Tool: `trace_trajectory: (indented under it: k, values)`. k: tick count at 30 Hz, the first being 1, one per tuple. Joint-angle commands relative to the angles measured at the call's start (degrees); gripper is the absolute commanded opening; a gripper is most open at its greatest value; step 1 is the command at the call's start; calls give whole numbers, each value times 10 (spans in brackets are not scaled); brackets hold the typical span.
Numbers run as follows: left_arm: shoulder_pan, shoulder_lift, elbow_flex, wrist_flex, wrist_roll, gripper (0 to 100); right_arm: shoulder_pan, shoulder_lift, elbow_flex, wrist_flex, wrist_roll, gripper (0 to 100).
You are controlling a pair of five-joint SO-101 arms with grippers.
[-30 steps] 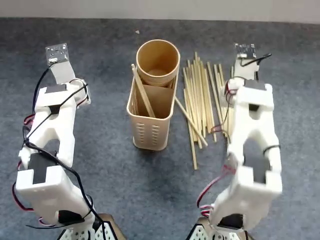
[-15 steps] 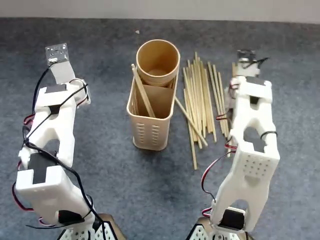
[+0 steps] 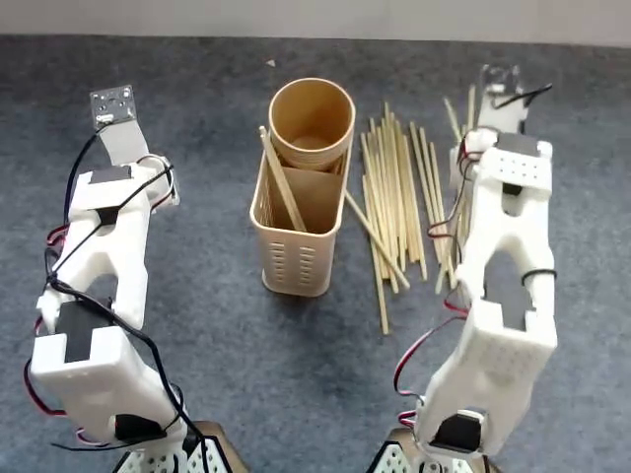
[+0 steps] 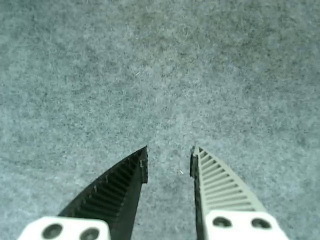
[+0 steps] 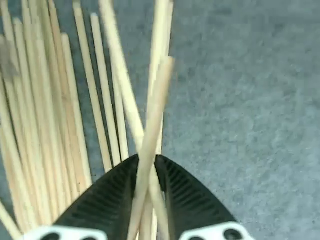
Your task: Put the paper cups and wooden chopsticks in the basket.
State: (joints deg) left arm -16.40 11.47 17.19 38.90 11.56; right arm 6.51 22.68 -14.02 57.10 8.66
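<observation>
- On the grey carpet [image 3: 217, 325], between the white left arm [image 3: 99, 246] and the white right arm [image 3: 505, 246]: an upright tan plastic basket with slotted sides [image 3: 296, 258].
- In the far end of the basket: a stack of brown paper cups [image 3: 312, 123], mouth up, rim well above the basket's wall.
- Also inside the basket: one pale wooden chopstick [image 3: 282, 187], leaning slantwise in front of the cups.
- Just beside the basket, toward the right arm: a loose spread of pale wooden chopsticks [image 3: 392, 197] flat on the carpet, mostly parallel, one crossing slantwise with an end near the basket's rim.
- Right gripper [image 5: 146, 167]: black jaws pressed in on a few wooden sticks [image 5: 154, 110], pinched between the tips and tilted across the others lying beneath.
- Beyond those jaws in the right wrist view: more sticks side by side on the carpet.
- Left gripper [image 4: 169, 161]: spread apart, one black finger and one pale finger, only bare carpet between them.
- Left arm: well apart from the basket, on the side away from the loose sticks.
</observation>
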Motion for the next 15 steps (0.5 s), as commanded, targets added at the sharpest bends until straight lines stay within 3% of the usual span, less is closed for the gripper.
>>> trace_trajectory:
  k: [1, 9, 15]
  values:
    - [9, -3, -23, -9, 1, 168, -2, -169, -8, 3, -39, 5]
    - [9, -2, -23, -9, 1, 168, -141, -496, 118, -33, -59, 5]
    - [9, -2, -23, -9, 1, 168, -196, -694, 269, -172, -58, 5]
